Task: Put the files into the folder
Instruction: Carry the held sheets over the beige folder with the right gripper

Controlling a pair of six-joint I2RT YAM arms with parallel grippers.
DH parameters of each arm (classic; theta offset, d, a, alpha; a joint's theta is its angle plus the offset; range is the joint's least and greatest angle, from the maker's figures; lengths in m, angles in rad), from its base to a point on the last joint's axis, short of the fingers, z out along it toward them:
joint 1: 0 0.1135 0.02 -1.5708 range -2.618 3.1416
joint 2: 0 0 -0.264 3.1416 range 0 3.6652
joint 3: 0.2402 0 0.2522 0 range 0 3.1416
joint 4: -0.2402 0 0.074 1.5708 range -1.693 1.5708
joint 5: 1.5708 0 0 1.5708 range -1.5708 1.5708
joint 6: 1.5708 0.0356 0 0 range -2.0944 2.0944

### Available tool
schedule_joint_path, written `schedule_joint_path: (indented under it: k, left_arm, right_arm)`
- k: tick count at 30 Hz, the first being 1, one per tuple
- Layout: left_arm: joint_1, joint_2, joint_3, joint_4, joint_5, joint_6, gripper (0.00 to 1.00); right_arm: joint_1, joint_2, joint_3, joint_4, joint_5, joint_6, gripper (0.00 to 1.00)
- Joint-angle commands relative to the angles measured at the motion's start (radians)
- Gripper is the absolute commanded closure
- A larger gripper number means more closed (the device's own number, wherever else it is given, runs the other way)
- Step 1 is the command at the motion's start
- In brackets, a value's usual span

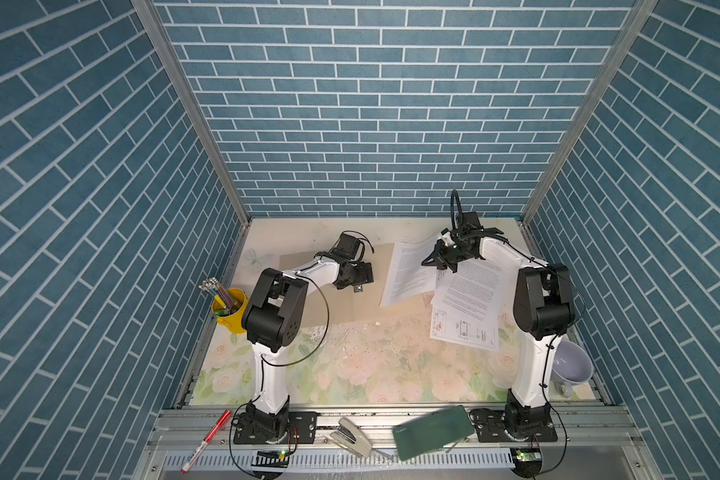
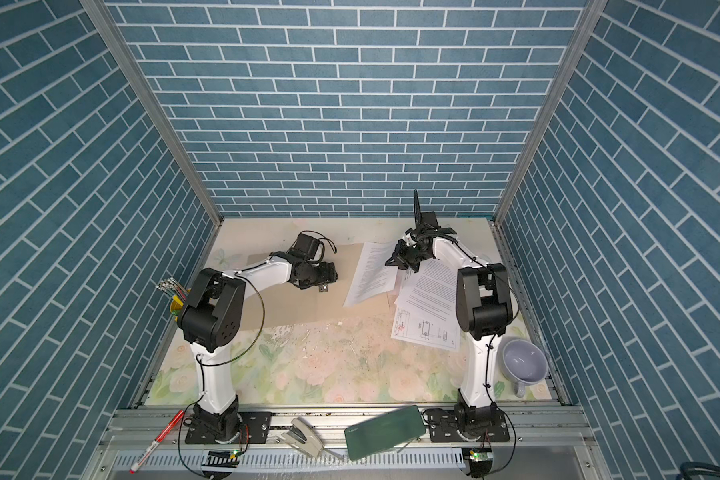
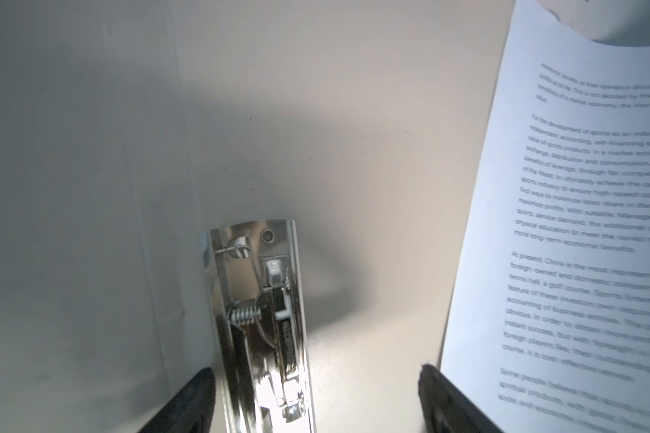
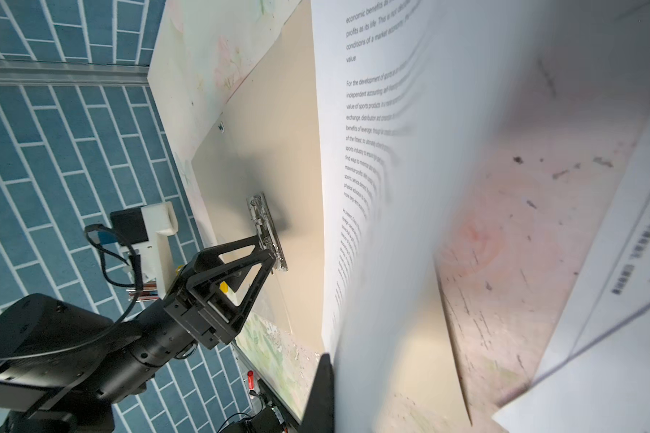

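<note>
Paper fills the far right of the desk in both top views. The right hand (image 1: 436, 261) is pinched shut on the lifted sheet (image 1: 408, 274), whose left part droops over the open folder (image 1: 341, 309). Two more files, a text sheet (image 1: 470, 295) over a drawing sheet (image 1: 466, 334), lie on the desk (image 1: 371, 374) just right of the folder. The left hand (image 1: 360, 281) sits low over the folder's middle.

The left wrist view shows its jaws spread wide either side of the metal clip (image 3: 259, 318), one fingertip (image 3: 451, 401) almost at the sheet's edge.

In the right wrist view the sheet bows and blurs. I'd worry it snags on that fingertip. It could also land skewed and overhanging, since only one edge is gripped.
</note>
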Motion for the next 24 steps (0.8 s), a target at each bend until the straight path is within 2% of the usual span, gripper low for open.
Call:
schedule_joint_path:
  k: [1, 7, 11, 17, 22, 24]
  left_arm:
    - [-0.039, 0.022, -0.004, 0.028, 0.064, -0.051, 0.15]
    - [-0.056, -0.024, -0.03, 0.084, 0.108, -0.068, 0.15]
    - [-0.035, -0.085, -0.044, 0.08, 0.114, -0.057, 0.13]
    - [0.04, -0.198, -0.108, 0.064, 0.123, -0.046, 0.08]
    - [0.118, -0.285, -0.187, 0.038, 0.119, -0.028, 0.05]
    - [0.158, -0.322, -0.225, 0.014, 0.1, -0.023, 0.01]
  right_arm:
    - [-0.017, -0.061, 0.015, -0.059, 0.028, -0.081, 1.0]
    - [-0.011, -0.065, 0.11, -0.11, 0.02, -0.085, 1.0]
    - [0.022, -0.046, 0.21, -0.121, 0.013, -0.062, 1.0]
    - [0.093, 0.06, 0.491, -0.15, -0.016, 0.01, 1.0]
    - [0.176, 0.232, 0.761, -0.148, -0.038, 0.086, 1.0]
    - [0.208, 0.308, 0.859, -0.137, -0.044, 0.125, 1.0]
